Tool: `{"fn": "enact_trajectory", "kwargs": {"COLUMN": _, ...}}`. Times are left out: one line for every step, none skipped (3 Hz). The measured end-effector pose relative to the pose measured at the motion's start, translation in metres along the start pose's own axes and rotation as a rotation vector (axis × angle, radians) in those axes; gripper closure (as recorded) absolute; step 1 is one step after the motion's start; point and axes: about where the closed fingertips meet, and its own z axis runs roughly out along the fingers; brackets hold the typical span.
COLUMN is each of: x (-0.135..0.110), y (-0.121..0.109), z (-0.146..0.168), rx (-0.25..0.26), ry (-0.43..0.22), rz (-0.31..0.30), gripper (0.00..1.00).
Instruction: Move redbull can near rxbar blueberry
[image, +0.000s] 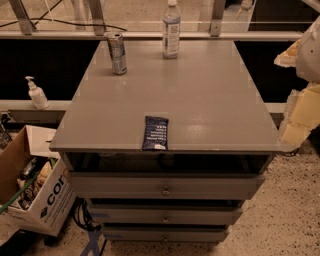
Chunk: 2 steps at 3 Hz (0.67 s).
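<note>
standing upright near the far left corner of the table (210, 100), the redbull can (117, 53) shows us its shiny top. to its right along the far edge, apart from it, stands a clear plastic bottle (171, 31) with a white cap. the rxbar blueberry (155, 133) lies flat at the table's near edge, roughly mid-width, its long side running front to back, well apart from the can. under the table top we see a stack of drawers (165, 186). on a ledge to the left sits a pump bottle (36, 93), and on the floor at lower left a cardboard box (42, 200). the tool (300, 117) shows as pale blocky shapes at the right edge of view, beside the table's right side and well apart from the can; we cannot tell how far open it is.
</note>
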Motion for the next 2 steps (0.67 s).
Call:
{"fn": "enact_trajectory", "kwargs": {"x": 0.0000, "y": 0.0000, "z": 0.0000, "rx": 0.000, "ry": 0.000, "rz": 0.000, "gripper": 0.00}}
{"fn": "enact_trajectory", "kwargs": {"x": -0.0020, "y": -0.0029, "z": 0.0026, "rx": -0.001, "ry": -0.023, "rz": -0.003, "gripper": 0.00}}
